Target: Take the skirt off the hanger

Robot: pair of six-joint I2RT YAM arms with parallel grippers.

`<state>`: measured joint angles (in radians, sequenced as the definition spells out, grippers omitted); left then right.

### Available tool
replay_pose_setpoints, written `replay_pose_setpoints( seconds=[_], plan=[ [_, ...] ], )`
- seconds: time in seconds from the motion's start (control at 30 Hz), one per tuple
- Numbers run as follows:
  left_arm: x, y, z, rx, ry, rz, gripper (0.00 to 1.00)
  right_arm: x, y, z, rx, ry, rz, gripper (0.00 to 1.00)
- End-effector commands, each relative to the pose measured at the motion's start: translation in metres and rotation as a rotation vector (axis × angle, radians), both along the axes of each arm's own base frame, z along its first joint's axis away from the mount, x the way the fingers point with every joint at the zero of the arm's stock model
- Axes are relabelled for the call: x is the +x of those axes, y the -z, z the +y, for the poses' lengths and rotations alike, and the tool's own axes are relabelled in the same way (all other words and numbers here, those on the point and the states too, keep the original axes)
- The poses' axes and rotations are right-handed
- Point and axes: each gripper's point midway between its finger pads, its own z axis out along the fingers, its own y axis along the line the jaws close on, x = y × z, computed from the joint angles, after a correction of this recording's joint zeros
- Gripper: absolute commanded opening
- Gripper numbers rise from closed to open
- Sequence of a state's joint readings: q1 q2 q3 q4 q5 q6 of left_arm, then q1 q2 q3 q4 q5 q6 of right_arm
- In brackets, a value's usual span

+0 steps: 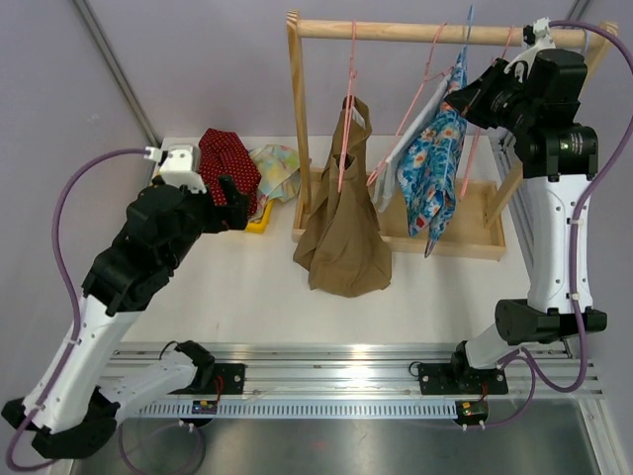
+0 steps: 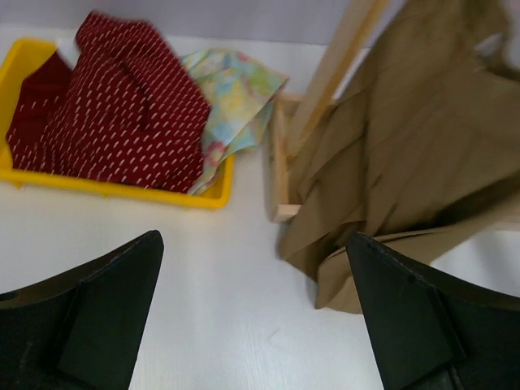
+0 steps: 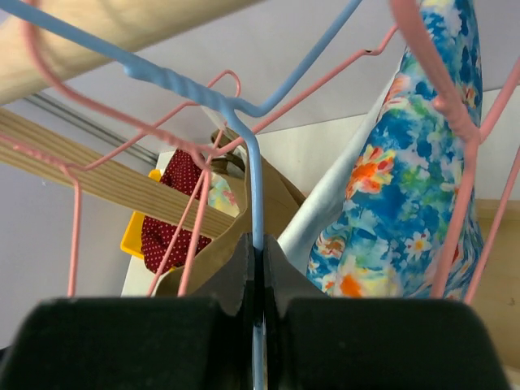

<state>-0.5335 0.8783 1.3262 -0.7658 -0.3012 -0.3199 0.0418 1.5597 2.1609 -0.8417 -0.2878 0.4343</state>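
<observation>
Only wrist cam shows R jaws pinching blue hanger (image 3: 255,187); L jaws wide, empty.

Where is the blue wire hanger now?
In the right wrist view, the blue wire hanger hangs below the wooden rail among pink hangers, clamped in the right claw.

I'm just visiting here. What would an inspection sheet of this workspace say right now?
Surface: white table carrying a wooden rack.
Job's things: floral skirt hanging from the rack; blue hanger.
Clutter: brown garment on a pink hanger; yellow tray with red cloth and pastel cloth.
Grippers: left gripper open over the table; right gripper shut on the blue hanger.
Cables: purple cable looping off each arm.
Surroundings: grey walls.
</observation>
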Motion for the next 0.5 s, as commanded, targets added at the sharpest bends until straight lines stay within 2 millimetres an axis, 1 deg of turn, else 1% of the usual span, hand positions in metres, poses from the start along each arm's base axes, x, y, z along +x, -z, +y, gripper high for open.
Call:
replay_pose_setpoints(
  seconds=[0.0,0.03,0.07,0.1,0.13,0.17,0.2,0.23,0.27,0.3,0.33,0.37,0.4,0.43,0.47],
  plan=[
    [-0.001,-0.062,-0.045,0.008,0.124,-0.153,0.99,-0.028,-0.051,-0.005,-0.015,0.013,-0.136,0.0],
    [0.006,-0.064,-0.068,0.032,0.164,-0.15,0.99,-0.032,-0.05,-0.002,-0.003,0.003,-0.131,0.0],
    [0.003,-0.086,-0.081,0.01,0.202,-0.188,0.99,-0.044,-0.057,-0.003,0.003,0.001,-0.148,0.0],
    [-0.005,-0.093,-0.106,0.011,0.286,-0.205,0.99,-0.049,-0.058,-0.001,0.01,-0.007,-0.15,0.0],
    [-0.008,-0.104,-0.123,-0.013,0.337,-0.233,0.99,-0.062,-0.058,0.003,0.024,-0.03,-0.15,0.0],
    [-0.006,-0.109,-0.145,-0.025,0.388,-0.244,0.99,-0.068,-0.057,0.005,0.031,-0.041,-0.148,0.0],
    [-0.019,-0.112,-0.169,-0.041,0.489,-0.258,0.99,-0.074,-0.057,0.007,0.039,-0.055,-0.147,0.0],
    [-0.023,-0.126,-0.185,-0.08,0.537,-0.302,0.99,-0.086,-0.055,0.011,0.048,-0.083,-0.142,0.0],
    [-0.029,-0.123,-0.21,-0.08,0.604,-0.305,0.99,-0.093,-0.054,0.014,0.052,-0.1,-0.141,0.0],
    [-0.036,-0.126,-0.224,-0.096,0.659,-0.319,0.99,-0.1,-0.053,0.016,0.057,-0.114,-0.135,0.0],
    [-0.039,-0.132,-0.238,-0.119,0.695,-0.342,0.99,-0.112,-0.053,0.02,0.064,-0.141,-0.136,0.0],
    [-0.043,-0.124,-0.258,-0.11,0.741,-0.334,0.99,-0.119,-0.054,0.022,0.07,-0.154,-0.135,0.0],
    [-0.046,-0.127,-0.269,-0.122,0.774,-0.344,0.99,-0.125,-0.054,0.024,0.082,-0.168,-0.132,0.0],
    [-0.048,-0.13,-0.278,-0.133,0.796,-0.354,0.99,-0.139,-0.056,0.029,0.091,-0.201,-0.139,0.0],
    [-0.049,-0.129,-0.286,-0.135,0.819,-0.357,0.99,-0.145,-0.056,0.03,0.099,-0.211,-0.139,0.0]
  ],
)
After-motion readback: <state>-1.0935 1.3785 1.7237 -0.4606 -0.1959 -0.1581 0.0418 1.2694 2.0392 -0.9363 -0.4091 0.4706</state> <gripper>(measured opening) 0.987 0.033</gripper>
